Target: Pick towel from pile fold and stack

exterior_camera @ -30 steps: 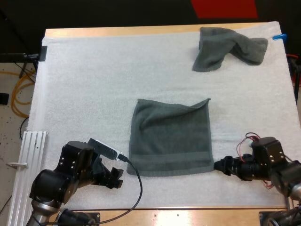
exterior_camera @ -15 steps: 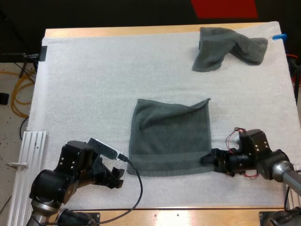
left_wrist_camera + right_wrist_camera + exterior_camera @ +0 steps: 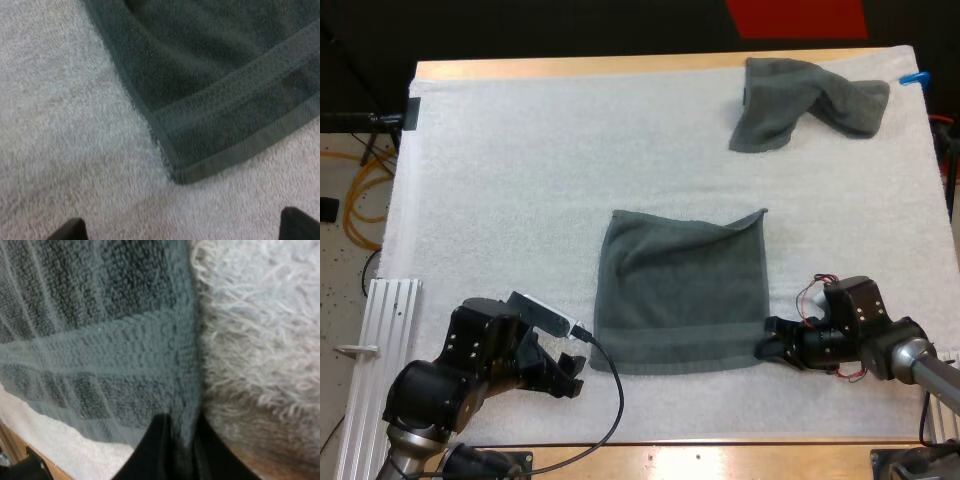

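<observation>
My right gripper (image 3: 768,346) has slid in to pinch the near corner of the flat grey-green terry towel (image 3: 680,290); my left gripper (image 3: 570,376) sits spread, so folding can begin

Both arms are mostly black. The left arm (image 3: 440,390) has bulky, glossy rounded joints on a grey metal base link. The right arm (image 3: 885,345) is slimmer, with a silver-grey tube. The left gripper (image 3: 572,377) has blunt matte-black fingers (image 3: 300,222).
</observation>
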`<action>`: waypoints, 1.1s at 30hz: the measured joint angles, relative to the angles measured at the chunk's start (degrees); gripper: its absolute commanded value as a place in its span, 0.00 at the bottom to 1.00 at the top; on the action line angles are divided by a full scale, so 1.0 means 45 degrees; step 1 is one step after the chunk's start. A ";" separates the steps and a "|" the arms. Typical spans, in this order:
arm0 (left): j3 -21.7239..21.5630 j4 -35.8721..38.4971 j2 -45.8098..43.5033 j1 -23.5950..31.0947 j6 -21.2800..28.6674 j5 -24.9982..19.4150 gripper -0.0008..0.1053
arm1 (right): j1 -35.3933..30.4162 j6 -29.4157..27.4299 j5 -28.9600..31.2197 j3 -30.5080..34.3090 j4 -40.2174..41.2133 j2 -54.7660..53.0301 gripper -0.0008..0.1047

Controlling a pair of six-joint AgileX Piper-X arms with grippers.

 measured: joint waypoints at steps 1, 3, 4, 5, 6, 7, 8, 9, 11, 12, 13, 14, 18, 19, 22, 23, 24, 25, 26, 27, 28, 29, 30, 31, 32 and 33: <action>0.0099 -0.0257 0.0012 0.0000 -0.0066 0.0000 0.68 | 0.0000 -0.0001 0.0024 0.0000 0.0000 0.0000 0.01; 0.0368 -0.0743 0.0127 0.0000 -0.0401 0.0040 0.68 | 0.0000 -0.0001 0.0030 0.0000 0.0000 0.0000 0.01; 0.0503 -0.0961 0.0262 0.0000 -0.0585 0.0139 0.68 | 0.0000 -0.0001 0.0030 0.0000 0.0008 0.0000 0.01; 0.0633 -0.1196 0.0462 0.0000 -0.0730 0.0308 0.68 | 0.0000 -0.0001 0.0030 0.0000 0.0029 0.0000 0.01; 0.0792 -0.1409 0.0793 0.0000 -0.0829 0.0551 0.68 | 0.0000 -0.0001 0.0030 0.0000 0.0035 0.0000 0.01; 0.0950 -0.1622 0.1168 0.0000 -0.0938 0.0822 0.68 | 0.0000 -0.0001 0.0030 0.0000 0.0033 0.0000 0.01; 0.1085 -0.1822 0.1544 0.0000 -0.1036 0.1162 0.68 | 0.0000 -0.0001 0.0030 0.0000 0.0033 0.0000 0.01; 0.1186 -0.2079 0.1956 0.0000 -0.1120 0.1504 0.68 | 0.0000 -0.0001 0.0030 0.0000 0.0033 0.0000 0.01; 0.1316 -0.2625 0.2946 0.0000 -0.1252 0.2186 0.68 | 0.0000 -0.0001 0.0030 0.0000 0.0033 0.0000 0.01; 0.1315 -0.2907 0.3432 0.0000 -0.1298 0.2520 0.68 | 0.0000 -0.0001 0.0030 0.0000 0.0033 0.0000 0.01; 0.1312 -0.3256 0.3920 0.0000 -0.1317 0.2782 0.68 | 0.0000 -0.0001 0.0030 0.0000 0.0033 0.0000 0.01; 0.1312 -0.3607 0.4463 0.0000 -0.1317 0.2925 0.68 | 0.0000 -0.0001 0.0030 0.0000 0.0033 0.0000 0.01; 0.1312 -0.4448 0.6528 0.0000 -0.1336 0.3047 0.68 | 0.0000 -0.0001 -0.0001 0.0000 0.0033 0.0000 0.01; 0.1312 -0.4601 0.7010 0.0000 -0.1381 0.3062 0.68 | 0.0000 -0.0001 -0.0001 0.0000 0.0033 0.0000 0.01; 0.1285 -0.5017 0.8133 0.0000 -0.1565 0.3402 0.68 | 0.0000 -0.0001 -0.0001 0.0000 0.0033 0.0000 0.01; 0.1220 -0.5114 0.8375 0.0000 -0.1603 0.3695 0.68 | 0.0000 -0.0001 -0.0001 0.0000 0.0033 0.0000 0.01; 0.1172 -0.5199 0.8551 0.0022 -0.1612 0.4096 0.68 | 0.0000 -0.0001 -0.0001 0.0000 0.0033 0.0000 0.01; 0.1140 -0.5316 0.8713 0.0042 -0.1615 0.4532 0.68 | 0.0000 -0.0001 -0.0001 0.0000 0.0033 0.0000 0.01; 0.1118 -0.5425 0.8855 0.0038 -0.1615 0.4921 0.68 | 0.0000 -0.0001 -0.0001 0.0000 0.0033 0.0000 0.01; 0.1116 -0.5455 0.8961 0.0038 -0.1615 0.5134 0.68 | 0.0000 -0.0001 -0.0001 0.0000 0.0033 0.0000 0.01; 0.1111 -0.5469 0.9024 0.0038 -0.1615 0.5258 0.67 | 0.0000 -0.0001 -0.0001 0.0000 0.0033 0.0000 0.01; 0.1097 -0.5467 0.9047 0.0038 -0.1615 0.5267 0.64 | 0.0000 -0.0001 -0.0001 0.0000 0.0033 0.0000 0.01; 0.1104 -0.5480 0.9064 0.0038 -0.1642 0.5266 0.62 | 0.0000 -0.0001 -0.0001 0.0000 0.0033 0.0000 0.01; 0.1104 -0.5504 0.9085 0.0038 -0.1691 0.5266 0.56 | 0.0000 -0.0001 -0.0001 0.0000 0.0033 0.0000 0.01; 0.1104 -0.5529 0.9108 0.0038 -0.1748 0.5266 0.48 | 0.0000 -0.0001 -0.0001 0.0000 0.0033 0.0000 0.01; 0.1130 -0.5529 0.9152 0.0038 -0.1778 0.5178 0.42 | 0.0000 -0.0001 -0.0001 0.0000 0.0033 0.0000 0.01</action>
